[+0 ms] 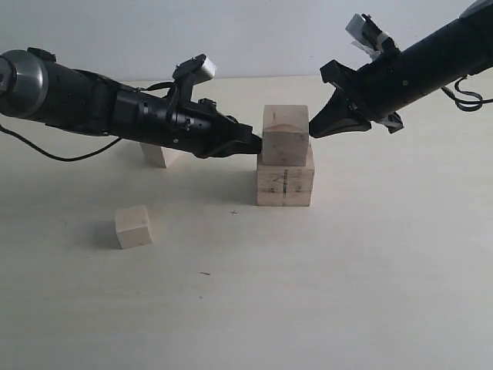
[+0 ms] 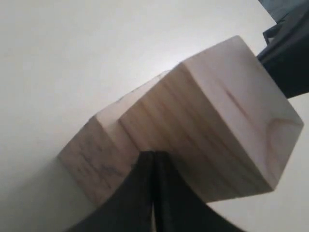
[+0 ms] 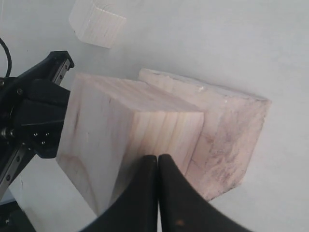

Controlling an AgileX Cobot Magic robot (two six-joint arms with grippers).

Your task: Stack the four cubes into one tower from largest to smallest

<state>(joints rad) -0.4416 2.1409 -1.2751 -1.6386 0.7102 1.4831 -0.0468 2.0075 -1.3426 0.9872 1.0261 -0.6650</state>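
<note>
Large cube (image 1: 285, 185) sits on the bench (image 1: 370, 293), dark marks on its front face. Second cube (image 1: 285, 132) rests on top of the large cube, set toward its front edge, making a two-level stack.

Left end effector (image 1: 258, 143) is clenched with nothing in it, fingers pressed together. Its tip is against the second cube's left side, just above the large cube's top edge. In the left wrist view the closed fingers (image 2: 153, 166) meet at the seam between the second cube (image 2: 217, 121) and the large cube (image 2: 96, 154).

Right end effector (image 1: 312, 128) is also clenched and holds nothing. Its tip touches the second cube's right side, opposite the left one. In the right wrist view the closed tip (image 3: 158, 162) is against a vertical edge of the second cube (image 3: 111, 125), with the large cube (image 3: 227, 135) just beside it.

Small cube (image 1: 132, 227) lies on the bench well left of the large cube and nearer the camera. Fourth cube (image 1: 159, 155) is left of the large cube, partly hidden behind the left arm (image 1: 115, 108). Both are apart from the stack.
</note>
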